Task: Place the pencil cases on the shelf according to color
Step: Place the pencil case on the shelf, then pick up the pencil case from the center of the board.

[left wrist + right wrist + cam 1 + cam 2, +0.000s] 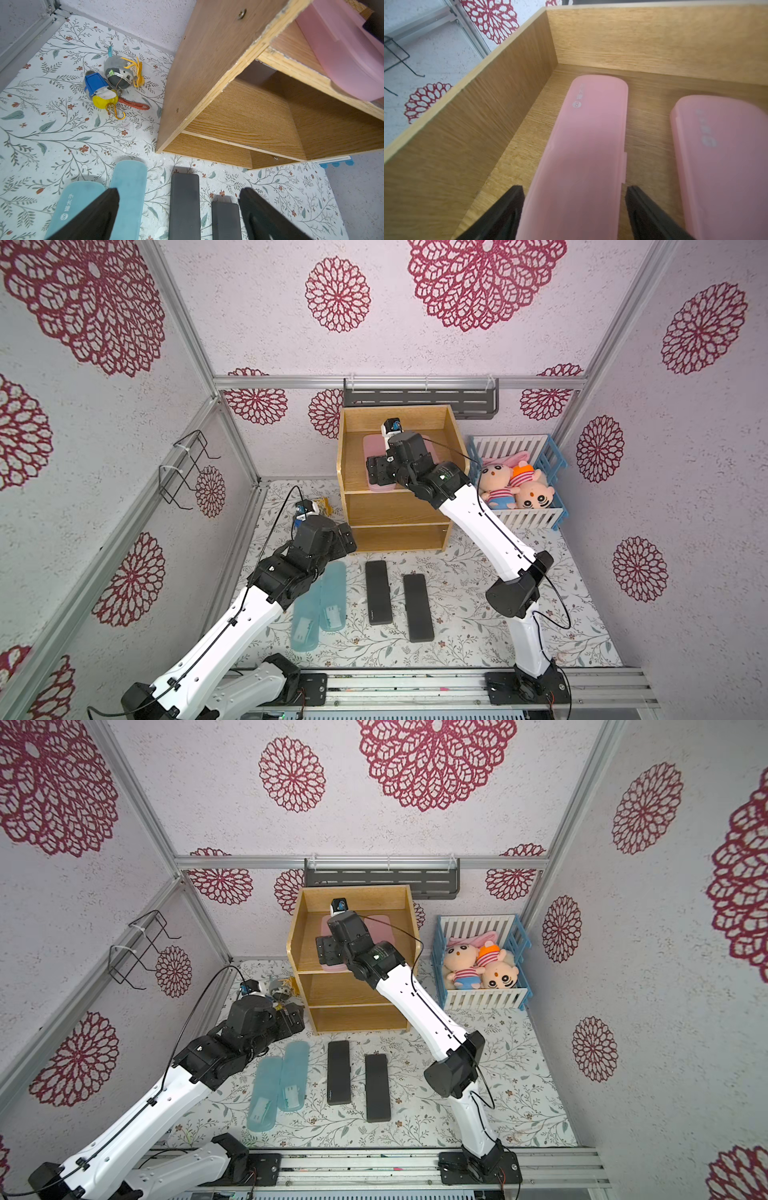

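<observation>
Your pink cases (581,145) sit on the shelf's (654,41) top tier; blue cases (332,593) and black cases (378,593) remain on the table; left gripper (180,191) and right gripper (574,188) both wide, gripping nothing.

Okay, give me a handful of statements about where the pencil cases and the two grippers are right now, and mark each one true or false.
1. Both pink pencil cases lie on the top tier of the shelf. True.
2. The black pencil cases sit on the middle tier. False: both lie on the table in front of the shelf.
3. The two blue pencil cases lie side by side on the table. True.
4. The left gripper is holding a blue case. False: it is open and empty, above the cases on the table.
5. The right gripper has its jaws either side of one pink case. True.
</observation>
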`<state>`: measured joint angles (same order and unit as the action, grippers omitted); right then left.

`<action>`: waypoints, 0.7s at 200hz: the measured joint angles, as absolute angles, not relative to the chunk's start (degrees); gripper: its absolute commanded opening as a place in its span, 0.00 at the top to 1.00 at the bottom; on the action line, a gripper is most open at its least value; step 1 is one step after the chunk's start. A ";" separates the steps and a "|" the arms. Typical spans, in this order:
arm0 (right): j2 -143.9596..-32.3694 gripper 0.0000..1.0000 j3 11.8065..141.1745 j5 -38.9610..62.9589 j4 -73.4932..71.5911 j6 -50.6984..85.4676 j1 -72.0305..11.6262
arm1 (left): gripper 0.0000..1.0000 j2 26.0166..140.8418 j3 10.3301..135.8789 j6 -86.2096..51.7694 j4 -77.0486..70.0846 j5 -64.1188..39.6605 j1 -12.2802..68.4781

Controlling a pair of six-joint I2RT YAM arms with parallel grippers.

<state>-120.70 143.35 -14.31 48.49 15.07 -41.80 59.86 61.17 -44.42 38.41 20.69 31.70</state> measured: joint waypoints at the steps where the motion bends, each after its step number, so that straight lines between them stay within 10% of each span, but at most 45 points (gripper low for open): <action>1: -120.64 0.08 143.35 -14.33 48.51 15.07 -41.80 | 0.03 59.86 61.17 -44.42 38.41 20.75 31.70; 51: -107.50 0.03 134.61 -17.45 47.24 12.34 -43.83 | 0.03 58.11 58.78 -44.12 36.42 24.12 31.70; 140: -55.46 0.01 54.76 -18.11 24.23 22.22 -50.00 | 0.03 55.09 50.89 -42.35 33.30 23.00 31.88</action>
